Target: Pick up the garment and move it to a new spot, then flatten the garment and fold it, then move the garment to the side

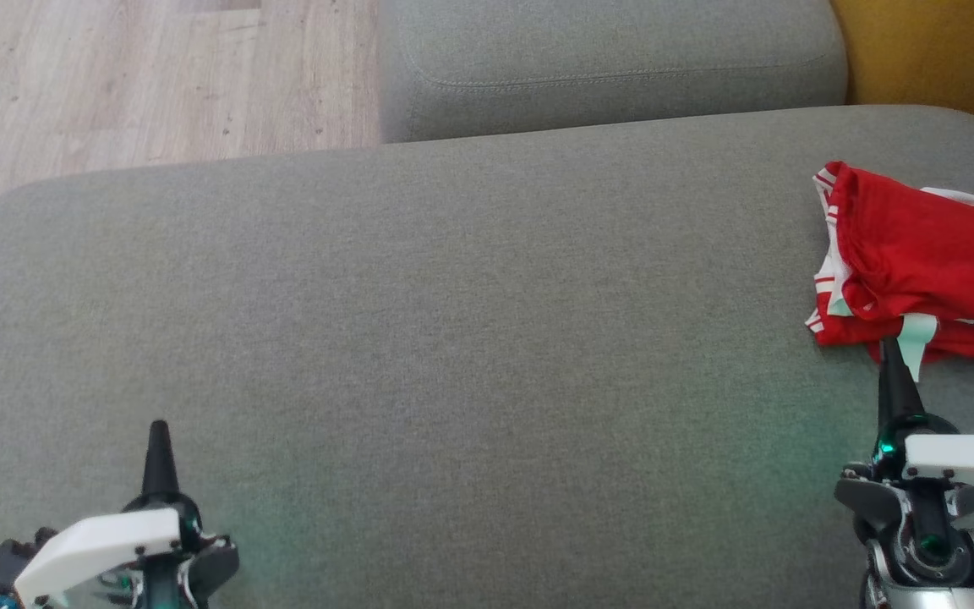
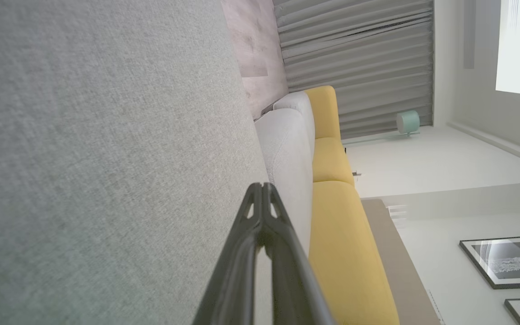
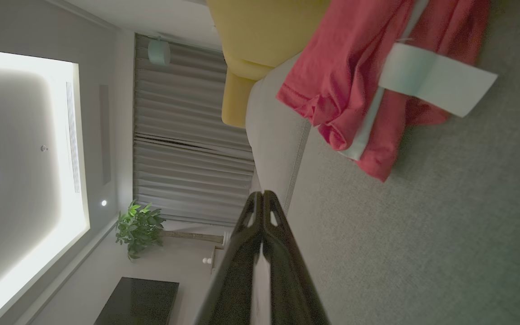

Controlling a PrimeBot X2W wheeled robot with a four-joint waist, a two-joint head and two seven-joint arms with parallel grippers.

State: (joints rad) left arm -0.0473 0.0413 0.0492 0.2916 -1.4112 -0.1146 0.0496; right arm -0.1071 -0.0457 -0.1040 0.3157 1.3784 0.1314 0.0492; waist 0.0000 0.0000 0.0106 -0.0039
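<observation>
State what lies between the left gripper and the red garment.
The stretch is bare: just grey sofa cushion between the left gripper and the garment, shown in the head view.

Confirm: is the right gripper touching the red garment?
Apart. The right wrist view shows grey cushion between the shut right gripper and the red garment.

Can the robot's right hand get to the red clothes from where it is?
Probably yes. The right hand sits just short of the red garment on the grey cushion, with just bare fabric between them. Its fingers are pressed together, so it would need to open first.
</observation>
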